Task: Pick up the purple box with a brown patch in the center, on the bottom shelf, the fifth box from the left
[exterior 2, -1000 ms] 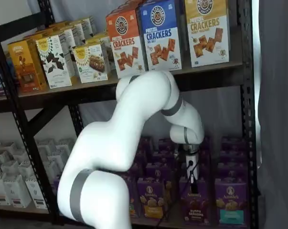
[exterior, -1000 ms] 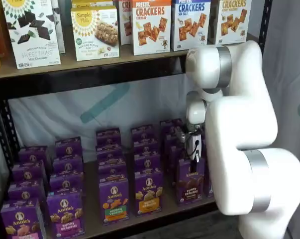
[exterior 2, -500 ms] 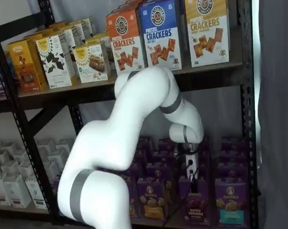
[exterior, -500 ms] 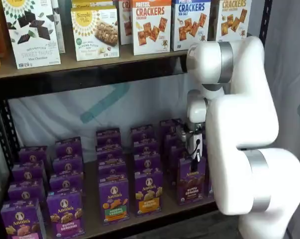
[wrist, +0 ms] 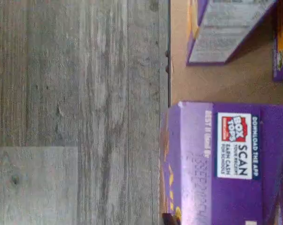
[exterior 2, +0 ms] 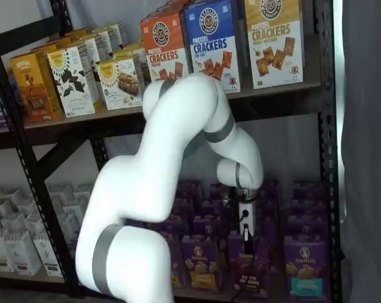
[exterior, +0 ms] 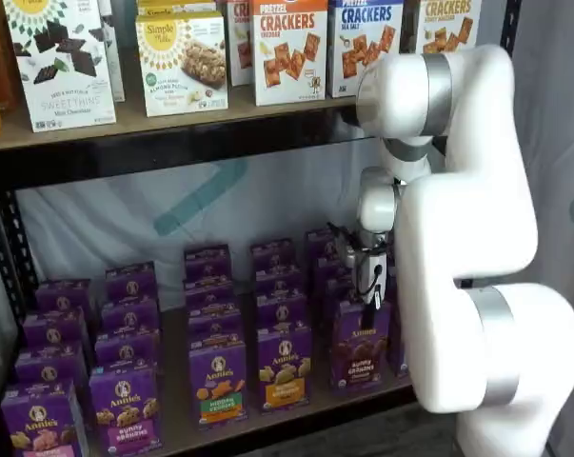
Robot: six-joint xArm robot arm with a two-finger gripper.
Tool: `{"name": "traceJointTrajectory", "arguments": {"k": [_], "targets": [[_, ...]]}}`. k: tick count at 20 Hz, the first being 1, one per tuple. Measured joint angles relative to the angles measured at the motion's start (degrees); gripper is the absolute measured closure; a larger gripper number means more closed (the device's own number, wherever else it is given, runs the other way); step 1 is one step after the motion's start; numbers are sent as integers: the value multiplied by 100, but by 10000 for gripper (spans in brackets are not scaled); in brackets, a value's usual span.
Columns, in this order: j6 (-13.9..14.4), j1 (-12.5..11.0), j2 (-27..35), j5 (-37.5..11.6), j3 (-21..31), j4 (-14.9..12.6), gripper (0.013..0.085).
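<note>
Purple cardboard fills the bottom shelf (exterior: 177,428), where the purple box (exterior: 359,345) hangs directly beneath the gripper (exterior: 369,307), its top edge meeting the black fingers, which are clenched on it. In both shelf views the carton sits at the front of its row, a little higher than the neighbouring front cartons and slightly proud of them; whether its base still touches the tan board cannot be made out. To its left stands a purple carton with an orange-yellow label (exterior: 285,367); in a shelf view a purple carton with a teal patch (exterior 2: 304,266) stands to its right.

The purple box (exterior 2: 246,273) carries a round white logo near the top, brown cookies pictured across the middle and white lettering below. The wrist view shows its top panel (wrist: 225,159), printed with a white "Box Tops" scan label, projecting past the shelf's dark front edge over a grey wood-plank floor (wrist: 75,112).
</note>
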Motion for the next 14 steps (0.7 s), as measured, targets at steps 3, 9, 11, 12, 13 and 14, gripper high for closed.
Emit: {"name": "traceJointTrajectory", "arguments": {"k": [3,9,11,12,13,14], "targets": [[-84,72,-299,-190,445,170,690],[-309,242,-976,-529,1414,589,690],[-357,297,-1202,-629,1728,694,690],[-380,325,-1319,-675,1885,746,690],[-402,352,-1439,-717,2040,796,690],[-422,379,-1555,-766,2198,845,690]]}}
